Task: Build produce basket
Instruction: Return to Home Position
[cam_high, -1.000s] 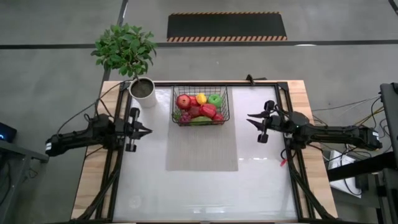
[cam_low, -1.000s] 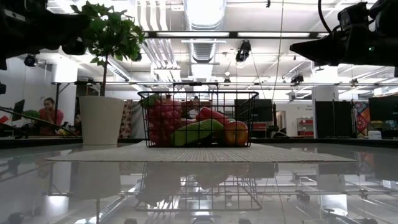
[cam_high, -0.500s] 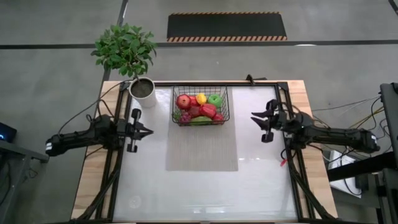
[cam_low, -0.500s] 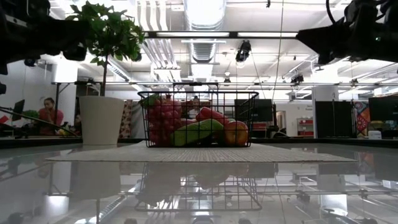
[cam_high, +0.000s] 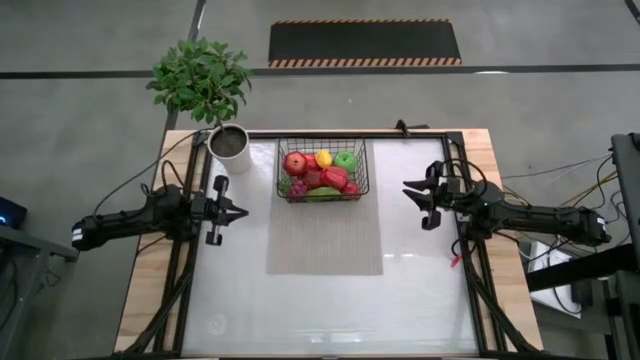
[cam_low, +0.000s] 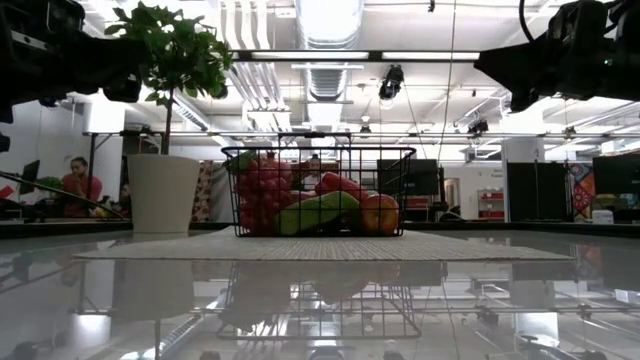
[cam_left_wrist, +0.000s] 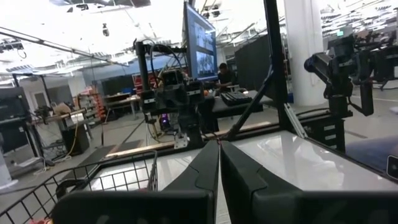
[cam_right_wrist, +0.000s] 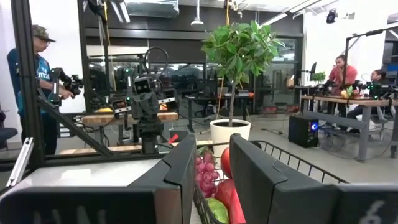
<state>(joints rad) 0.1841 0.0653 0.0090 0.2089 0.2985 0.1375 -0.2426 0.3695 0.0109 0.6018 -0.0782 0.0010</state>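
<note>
Basket (cam_high: 320, 152) and arms at the retreat stage. The basket sits on a mat (cam_high: 324, 240) at the far middle of the bench (cam_high: 330, 310), filled with produce (cam_high: 322, 176): apples, peppers, grapes and green pieces heaped to about rim height. It lies between the two sets of jaws and ahead of each.

The left gripper (cam_high: 240, 211) points inward with its jaws together and empty; the basket lies ahead of them and off toward the far side, past the pot (cam_high: 231, 143). The right gripper (cam_high: 408, 190) faces it from the other side, jaws slightly apart and empty. Its wrist view shows the produce low in the gap between them, so the basket lies ahead and below.

Both grippers hang high above the bench in the low view, well apart from the wire. Neither is clearly nearer, and the rectangular basket has its long axis running left to right. Judged so, nothing obstructs either arm's withdrawal straight back from the basket.
</note>
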